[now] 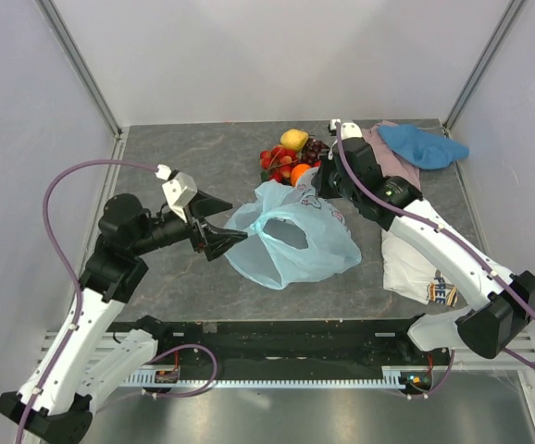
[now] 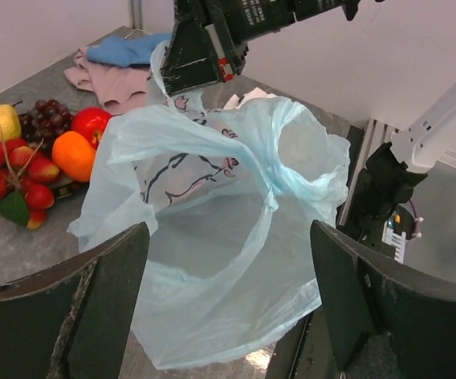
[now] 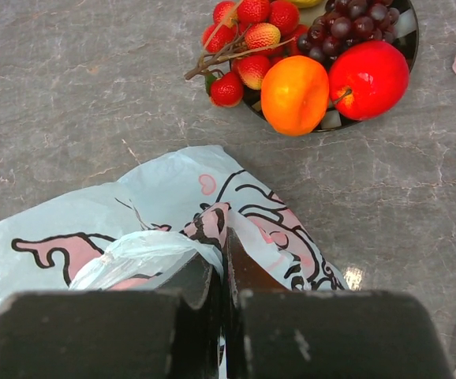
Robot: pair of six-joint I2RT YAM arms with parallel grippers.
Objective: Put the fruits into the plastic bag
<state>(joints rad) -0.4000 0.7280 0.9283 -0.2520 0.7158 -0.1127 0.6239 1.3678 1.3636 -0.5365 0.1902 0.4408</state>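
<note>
The light-blue plastic bag (image 1: 291, 236) lies mid-table with its mouth held up. My right gripper (image 1: 312, 190) is shut on the bag's printed far edge, seen between its fingertips in the right wrist view (image 3: 224, 237). My left gripper (image 1: 238, 222) stands open just left of the bag. In the left wrist view the plastic bag (image 2: 212, 197) hangs between and beyond its wide-apart fingers, and the left gripper (image 2: 228, 229) holds nothing. The fruits (image 1: 291, 157) are piled behind the bag: lemon, orange, apple, grapes and small red ones (image 3: 315, 55).
The fruits rest on a dark-rimmed plate (image 3: 408, 33). A blue cloth (image 1: 422, 145) lies over a pink cloth (image 1: 388, 153) at the back right. A white printed cloth (image 1: 416, 264) lies under the right arm. Frame posts and walls close in the table.
</note>
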